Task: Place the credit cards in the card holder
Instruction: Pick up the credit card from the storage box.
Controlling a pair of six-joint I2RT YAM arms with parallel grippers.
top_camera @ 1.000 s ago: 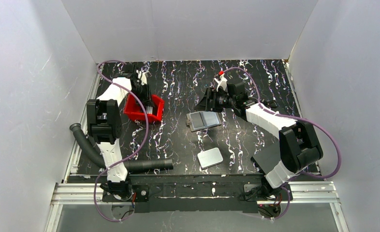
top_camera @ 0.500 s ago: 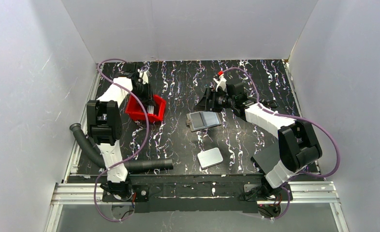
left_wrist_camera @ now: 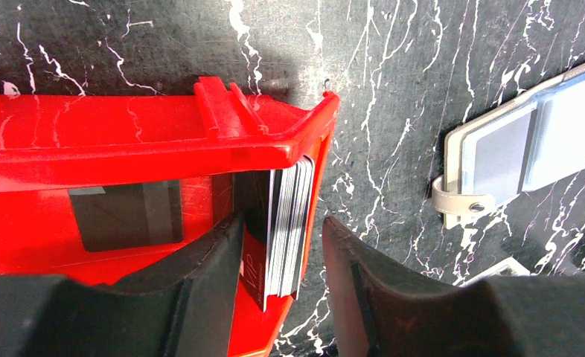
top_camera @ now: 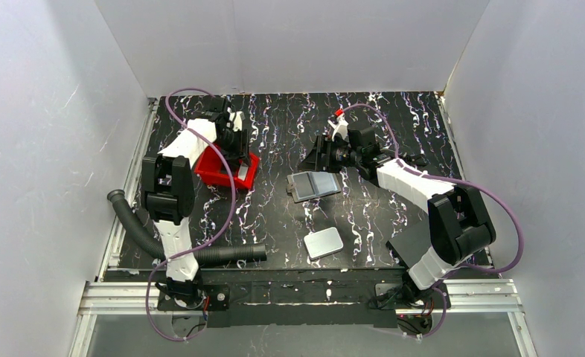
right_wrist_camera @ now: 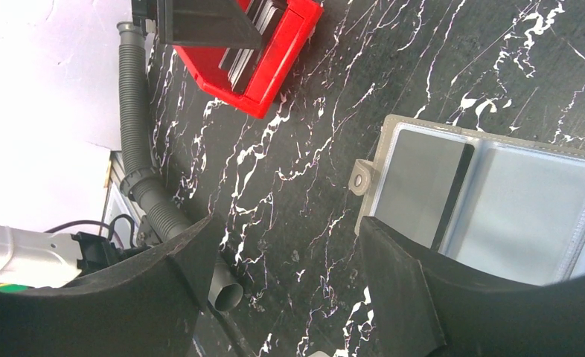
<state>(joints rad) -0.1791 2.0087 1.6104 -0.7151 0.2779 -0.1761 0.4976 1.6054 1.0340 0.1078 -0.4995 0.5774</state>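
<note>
The credit cards stand on edge as a stack at the right end of a red tray, with a dark card marked VIP on the stack's left face. My left gripper is open over them. One finger is inside the tray against the VIP card, and the other is outside the tray wall with a gap. From above, the left gripper sits at the tray's right end. The card holder lies opened flat mid-table, showing clear sleeves. My right gripper hovers open and empty just beyond it.
A white rounded slab lies near the front edge. A grey corrugated hose runs along the front left. A black sheet lies by the right arm's base. White walls enclose the table on three sides. A dark rectangle shows on the tray floor.
My left wrist has swung right toward the tray's right end, and its jaws have widened. The tray has turned slightly. The right arm has not moved.
</note>
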